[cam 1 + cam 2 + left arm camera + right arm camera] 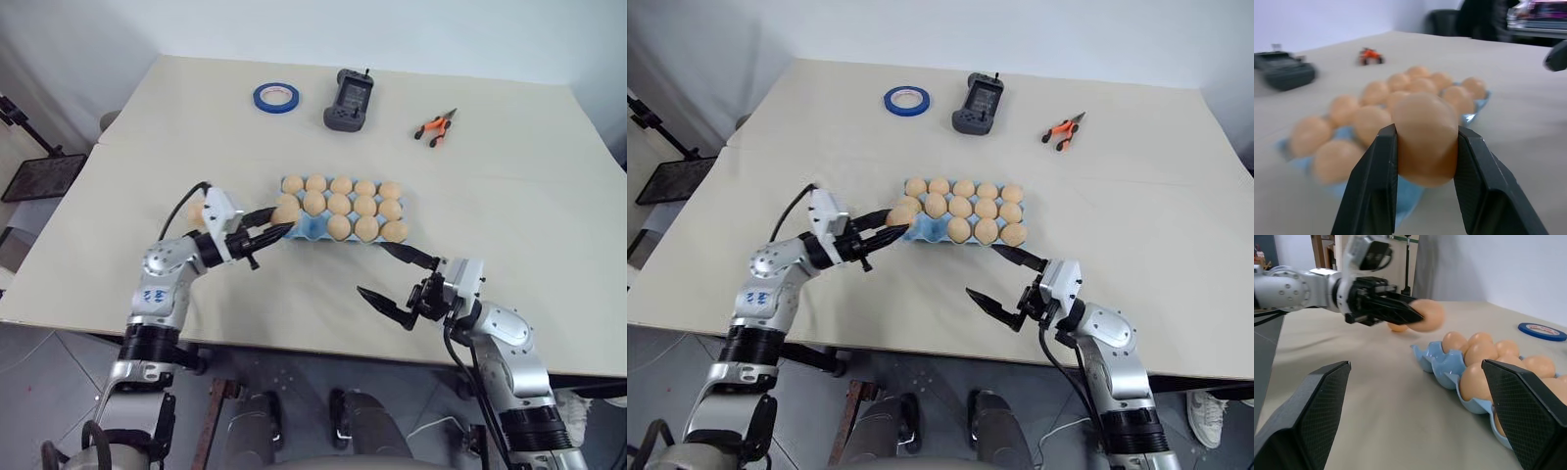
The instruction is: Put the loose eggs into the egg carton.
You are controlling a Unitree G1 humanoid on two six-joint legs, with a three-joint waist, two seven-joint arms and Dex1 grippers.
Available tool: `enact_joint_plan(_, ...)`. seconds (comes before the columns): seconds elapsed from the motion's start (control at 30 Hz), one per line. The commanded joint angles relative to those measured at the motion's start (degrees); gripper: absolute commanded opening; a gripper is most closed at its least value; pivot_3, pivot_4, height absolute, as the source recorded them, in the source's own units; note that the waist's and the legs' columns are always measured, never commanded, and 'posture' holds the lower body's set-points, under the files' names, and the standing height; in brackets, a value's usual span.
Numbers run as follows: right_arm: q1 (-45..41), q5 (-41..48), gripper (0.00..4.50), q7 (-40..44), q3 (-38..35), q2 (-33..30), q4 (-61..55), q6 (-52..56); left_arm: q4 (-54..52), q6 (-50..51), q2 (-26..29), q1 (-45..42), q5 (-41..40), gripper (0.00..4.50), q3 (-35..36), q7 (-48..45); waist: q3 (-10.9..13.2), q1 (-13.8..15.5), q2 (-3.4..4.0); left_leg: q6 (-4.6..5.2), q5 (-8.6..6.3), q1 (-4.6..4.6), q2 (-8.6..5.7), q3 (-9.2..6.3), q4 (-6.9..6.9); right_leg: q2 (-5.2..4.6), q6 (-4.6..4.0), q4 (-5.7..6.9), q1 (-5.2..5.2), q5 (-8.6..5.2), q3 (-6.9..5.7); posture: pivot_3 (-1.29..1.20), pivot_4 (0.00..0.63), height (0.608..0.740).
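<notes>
Left gripper (277, 233) reaches level, jaws pinching an egg (1425, 137) above the egg carton's (1444, 366) corner; right gripper (389, 277) hovers, jaws spread.

The left pincer (281, 229) grips an egg (285, 214) beside the egg carton (312, 231).
</notes>
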Motion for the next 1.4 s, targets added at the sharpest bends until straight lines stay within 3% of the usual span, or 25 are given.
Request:
enact_joint_plan(0.03, -0.09, 0.47, 4.50, -0.23, -0.91, -0.27, -1.33, -1.02, 4.05, -0.55, -1.24, -3.52, 1.55, 1.28, -1.35, -0.04, 0.00, -0.19, 0.00, 0.00, 0.00, 0.01, 0.00, -0.01, 0.02, 0.01, 0.01, 0.02, 0.00, 0.01, 0.00, 0.00, 0.150, 0.740)
enact_joint_plan(0.33, 0.86, 0.34, 4.50, -1.26, -1.12, -0.32, -2.66, -0.94, 6.13, -4.32, -2.01, -4.70, 2.79, 4.06, 0.39, 2.86, 0.00, -0.14, 0.00, 0.02, 0.00, -0.01, 0.07, -0.04, 0.04, 0.09, 0.25, 0.03, -0.01, 0.14, -0.03, 0.00, 0.150, 0.740)
enact_joint_plan(0.63, 0.88, 1.13, 4.50, -0.54, -1.10, -0.55, -3.25, -0.90, -10.70, -3.95, 5.76, 8.73, -3.80, 4.06, 11.44, 4.65, 0.01, -0.74, 0.01, 0.01, -0.01, 0.02, 0.16, -0.03, -0.06, 0.10, 0.19, 0.07, -0.02, 0.11, -0.03, 0.00, 0.150, 0.740)
enact_joint_plan(0.67, 0.88, 1.40, 4.50, -0.06, -1.04, -0.72, -3.48, -0.94, -12.63, -3.64, 6.82, 10.94, -4.50, 4.44, 12.72, 4.46, 0.01, -0.70, 0.02, 0.00, 0.00, 0.02, 0.16, -0.04, -0.09, 0.10, 0.18, 0.07, -0.02, 0.10, -0.04, 0.00, 0.150, 0.740)
enact_joint_plan(0.77, 1.43, 2.68, 4.50, 1.33, -1.60, -2.46, -5.29, 0.48, -18.25, -1.18, 11.94, 19.43, -5.98, 4.49, 16.65, 2.69, 0.01, -0.73, 0.02, -0.02, -0.01, 0.03, 0.16, -0.03, -0.14, 0.07, 0.15, 0.04, -0.02, 0.08, -0.03, 0.00, 0.150, 0.740)
enact_joint_plan(0.9, 1.92, 3.96, 4.50, 3.33, -2.64, -5.45, -5.93, 1.55, -19.62, -0.32, 17.23, 28.10, -7.22, 4.49, 24.11, 3.29, 0.01, -0.98, 0.02, -0.04, -0.02, 0.03, 0.15, -0.02, -0.25, -0.01, -0.68, -0.06, -0.06, -0.38, 0.00, 0.00, 0.150, 0.740)
enact_joint_plan(1.03, 0.96, 4.46, 4.50, 4.28, -3.33, -6.41, -4.41, 1.42, -18.65, -2.79, 16.48, 35.26, -6.12, 4.49, 29.51, 6.41, 0.01, -1.22, 0.03, -0.05, -0.03, 0.03, 0.11, -0.02, -0.40, -0.07, -0.71, -0.26, -0.06, -0.40, 0.01, 0.00, 0.150, 0.740)
enact_joint_plan(1.17, -0.15, 4.13, 4.50, 4.25, -3.13, -5.73, -3.62, 1.17, -20.10, -3.27, 12.33, 39.16, -6.50, 4.49, 31.18, 11.35, 0.01, -1.37, 0.02, -0.05, -0.03, -0.02, 0.08, -0.02, -0.64, -0.10, -0.69, -0.57, -0.04, -0.37, 0.01, 0.00, 0.150, 0.740)
enact_joint_plan(1.3, -1.28, 3.92, 4.50, 4.26, -2.40, -5.10, -3.34, 1.33, -22.94, -1.44, 8.34, 39.27, -6.70, 4.49, 29.59, 16.11, 0.00, -1.37, 0.01, -0.05, -0.03, -0.02, 0.06, 0.01, -0.82, -0.11, -0.70, -0.64, -0.10, -0.38, 0.01, 0.00, 0.150, 0.740)
enact_joint_plan(1.4, -2.47, 3.85, 4.50, 4.52, -2.26, -5.04, -2.71, 1.65, -21.69, 0.30, 7.97, 34.20, -5.28, 4.49, 27.37, 19.62, 0.00, -1.19, 0.00, -0.06, -0.03, -0.01, 0.05, 0.01, -0.82, -0.10, -0.68, -0.54, -0.13, -0.37, 0.00, 0.00, 0.150, 0.740)
